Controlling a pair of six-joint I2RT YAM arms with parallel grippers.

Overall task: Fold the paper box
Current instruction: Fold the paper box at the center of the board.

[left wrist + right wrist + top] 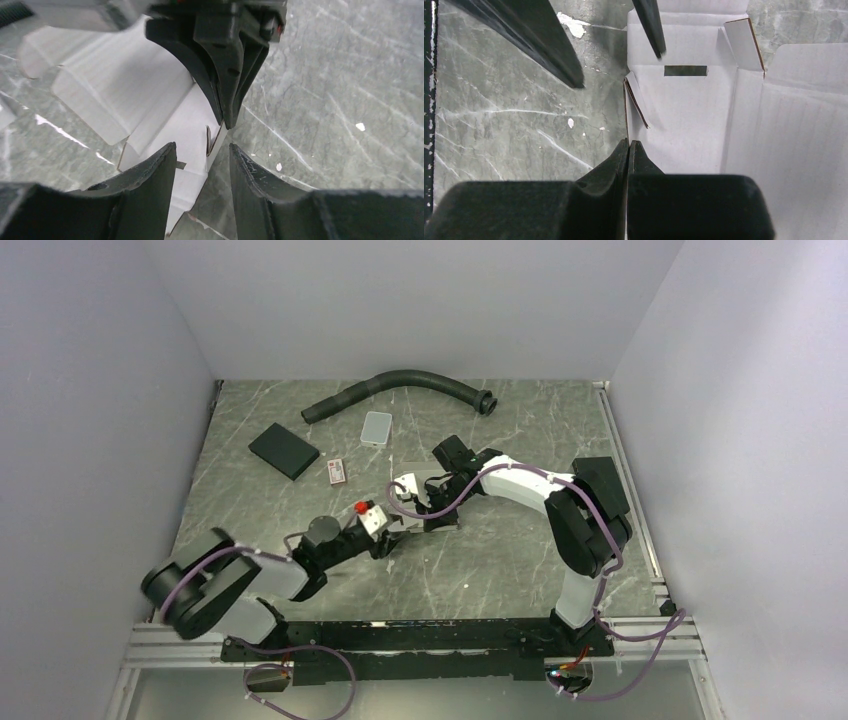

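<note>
Surface: grey marbled table [500, 560] between pale walls.
Black pad [284, 450]: flat on the table, well left of the paper box [684, 115] and farther back.
Left gripper [202, 146]: released, jaws parted, low at the box's near left edge; a cardboard edge stands in the gap.
Grey tile [376, 427]: behind the box, slightly left, apart from it.
Hose [395, 378]: black, curved along the far side behind the box.
Paper box: mid-table, a white creased sheet with a slot and small raised flaps.
Right gripper [628, 142]: clenched, fingers together on the box's side edge, facing the left gripper.
</note>
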